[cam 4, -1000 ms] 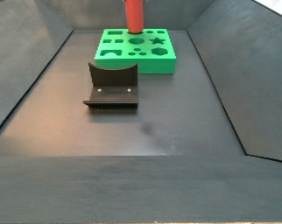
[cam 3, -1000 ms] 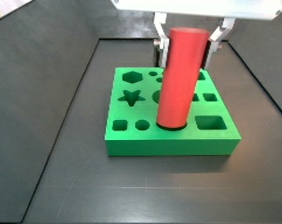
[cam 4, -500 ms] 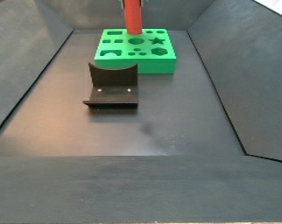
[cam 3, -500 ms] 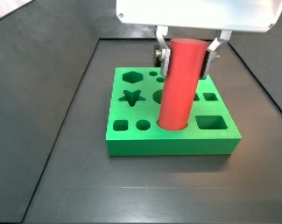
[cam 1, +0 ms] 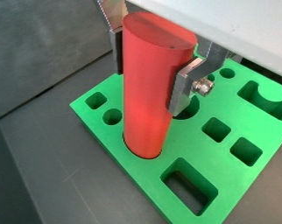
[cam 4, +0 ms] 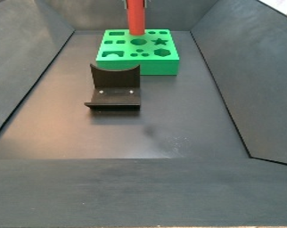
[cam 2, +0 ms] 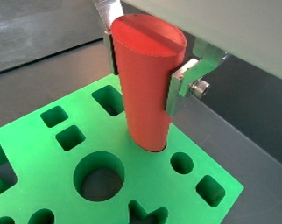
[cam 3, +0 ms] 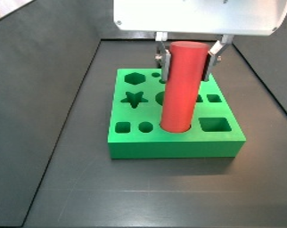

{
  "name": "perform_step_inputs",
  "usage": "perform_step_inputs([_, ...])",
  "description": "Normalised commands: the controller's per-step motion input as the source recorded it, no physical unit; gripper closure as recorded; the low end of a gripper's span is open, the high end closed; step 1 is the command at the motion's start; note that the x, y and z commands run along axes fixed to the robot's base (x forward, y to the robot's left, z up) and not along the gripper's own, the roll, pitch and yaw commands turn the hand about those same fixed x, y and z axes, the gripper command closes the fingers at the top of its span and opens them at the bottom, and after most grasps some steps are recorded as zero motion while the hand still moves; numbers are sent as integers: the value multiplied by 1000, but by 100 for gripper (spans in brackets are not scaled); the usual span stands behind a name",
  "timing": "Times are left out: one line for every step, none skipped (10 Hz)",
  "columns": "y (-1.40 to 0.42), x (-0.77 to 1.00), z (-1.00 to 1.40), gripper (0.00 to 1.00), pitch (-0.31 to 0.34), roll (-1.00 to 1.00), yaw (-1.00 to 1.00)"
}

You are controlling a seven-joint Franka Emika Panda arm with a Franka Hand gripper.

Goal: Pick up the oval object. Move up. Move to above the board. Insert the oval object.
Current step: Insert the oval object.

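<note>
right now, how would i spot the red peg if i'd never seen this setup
Find the green board at the far end of the dark tray. The red peg stands upright on it, its lower end in a hole, with the gripper around its top. It is the only red thing, and far taller than the dark fixture in front of the board.

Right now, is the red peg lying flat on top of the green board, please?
No, the oval object stands upright in the board, between the gripper fingers.

gripper [cam 3: 189, 55] straddles oval object [cam 3: 182, 85] standing in board [cam 3: 176, 120]; fixture [cam 4: 115, 85] sits just beside board, dark floor [cam 4: 146, 134] beyond it bare
</note>
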Motion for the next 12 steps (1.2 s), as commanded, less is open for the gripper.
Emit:
perform_step_inputs([-140, 0, -37, 100, 3, 500, 0])
perform_step_inputs([-157, -14, -43, 100, 13, 500, 0])
perform_step_inputs([-154, -17, -357, 100, 0, 443, 0])
perform_step_inputs([-34, 0, -137, 100, 0, 97, 0])
perform_step_inputs([0, 0, -20, 100, 0, 0, 0])
perform_step_inputs([0, 0, -20, 100, 0, 0, 0])
perform_step_inputs([0, 0, -34, 100, 0, -104, -23])
perform_step_inputs([20, 20, -197, 100, 0, -241, -37])
perform_step_inputs([0, 0, -780, 100, -134, -140, -86])
perform_step_inputs([0, -29, -1000, 100, -93, 27, 0])
perform_step_inputs([-29, 140, -1000, 100, 0, 13, 0])
perform_step_inputs([0, 0, -1000, 100, -100, 0, 0])
